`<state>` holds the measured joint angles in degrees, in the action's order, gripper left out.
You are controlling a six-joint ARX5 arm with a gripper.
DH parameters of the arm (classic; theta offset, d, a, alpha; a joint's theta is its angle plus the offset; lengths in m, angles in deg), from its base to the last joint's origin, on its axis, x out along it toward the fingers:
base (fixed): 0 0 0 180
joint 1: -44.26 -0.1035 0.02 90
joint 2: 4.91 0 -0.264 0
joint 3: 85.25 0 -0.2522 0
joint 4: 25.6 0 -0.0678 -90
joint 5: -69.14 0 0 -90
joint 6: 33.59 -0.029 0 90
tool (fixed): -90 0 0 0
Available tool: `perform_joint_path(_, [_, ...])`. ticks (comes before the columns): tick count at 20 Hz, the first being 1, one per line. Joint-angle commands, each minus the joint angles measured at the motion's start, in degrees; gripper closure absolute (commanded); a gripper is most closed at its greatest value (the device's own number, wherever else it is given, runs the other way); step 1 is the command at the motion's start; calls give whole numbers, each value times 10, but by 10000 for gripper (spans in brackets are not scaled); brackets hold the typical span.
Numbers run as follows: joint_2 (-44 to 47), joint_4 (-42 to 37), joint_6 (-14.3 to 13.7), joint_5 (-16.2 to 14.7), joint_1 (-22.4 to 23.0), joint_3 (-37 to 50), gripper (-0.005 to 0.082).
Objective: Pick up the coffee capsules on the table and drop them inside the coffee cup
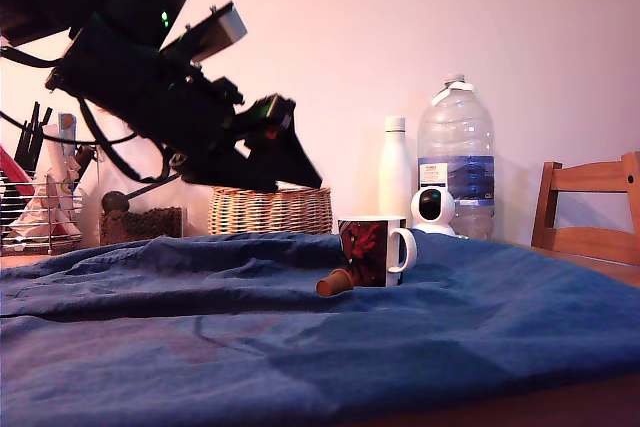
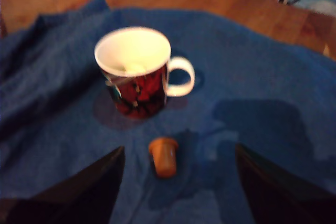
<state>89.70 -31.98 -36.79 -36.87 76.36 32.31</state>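
Note:
The coffee cup (image 1: 372, 251) (image 2: 137, 72), dark red and black with a white handle, stands upright on the table's blue cloth (image 1: 450, 347). An orange-brown coffee capsule (image 1: 334, 283) (image 2: 164, 156) lies on its side on the cloth just beside the cup. In the wrist view a pale cream shape (image 2: 130, 68) lies at the bottom of the cup; it looks like a second capsule, but blur hides its form. My gripper (image 1: 298, 173) (image 2: 179, 149) hangs open well above the cloth, to the exterior view's left of the cup. Its fingers (image 2: 89, 192) are spread wide with nothing between them.
Behind the cup stand a wicker basket (image 1: 270, 210), a white bottle (image 1: 396, 172), a large water bottle (image 1: 456, 157) and a small white camera (image 1: 432, 209). A wooden chair (image 1: 590, 212) is at the exterior view's right and a wire rack (image 1: 40, 212) at its left.

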Motion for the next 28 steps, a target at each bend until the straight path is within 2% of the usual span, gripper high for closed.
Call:
perform_joint_path(1, [30,-20,3,0,-1,8,158])
perform_joint_path(14, [108,-114,8,2,-1,3,158])
perform_joint_path(20, [158,-109,17,2,0,-34,158])
perform_joint_path(28, [211,-41,17,0,0,-109,161])
